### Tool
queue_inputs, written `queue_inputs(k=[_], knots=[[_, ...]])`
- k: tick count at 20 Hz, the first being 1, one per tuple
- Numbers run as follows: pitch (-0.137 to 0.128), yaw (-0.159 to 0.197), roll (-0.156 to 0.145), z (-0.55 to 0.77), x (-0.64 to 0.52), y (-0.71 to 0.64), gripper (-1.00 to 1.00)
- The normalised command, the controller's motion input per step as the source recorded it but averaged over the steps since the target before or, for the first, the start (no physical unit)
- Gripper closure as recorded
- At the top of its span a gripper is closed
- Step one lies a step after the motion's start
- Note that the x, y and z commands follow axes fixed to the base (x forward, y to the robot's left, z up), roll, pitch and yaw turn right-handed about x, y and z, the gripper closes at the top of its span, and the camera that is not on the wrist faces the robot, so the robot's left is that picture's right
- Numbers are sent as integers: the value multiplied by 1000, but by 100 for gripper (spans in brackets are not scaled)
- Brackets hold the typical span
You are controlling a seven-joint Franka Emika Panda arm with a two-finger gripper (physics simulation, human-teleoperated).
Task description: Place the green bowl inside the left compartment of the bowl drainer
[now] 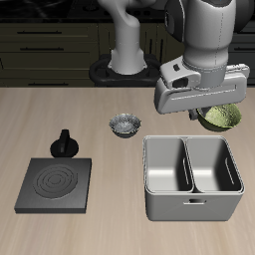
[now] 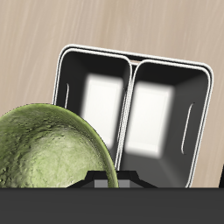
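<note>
Green bowl (image 1: 223, 118) in gripper (image 1: 211, 112) | behind bowl drainer (image 1: 189, 202) | no writing

Light wood-grain desk (image 1: 60, 120). Flat black square stove plate (image 1: 55, 184) with concentric rings lies near the front edge. Small black stove knob (image 1: 65, 143) stands just behind it, upright. Grey-white patterned bowl (image 1: 125, 126) sits mid-desk, well apart from both. Dark cabinets (image 1: 50, 40) behind.

The olive green bowl (image 1: 223, 118) hangs above the grey two-bin bowl drainer's (image 1: 192, 206) back edge.
</note>
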Motion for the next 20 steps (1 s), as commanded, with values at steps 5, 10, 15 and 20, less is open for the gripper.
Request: queue_inputs(k=[5,10,15,20], knots=[[31,12,3,-281,-1,19,100],[33,8,10,-218,34,-34,100],[15,14,19,-152,-57,80,100],[17,31,-2,-150,-9,3,100]])
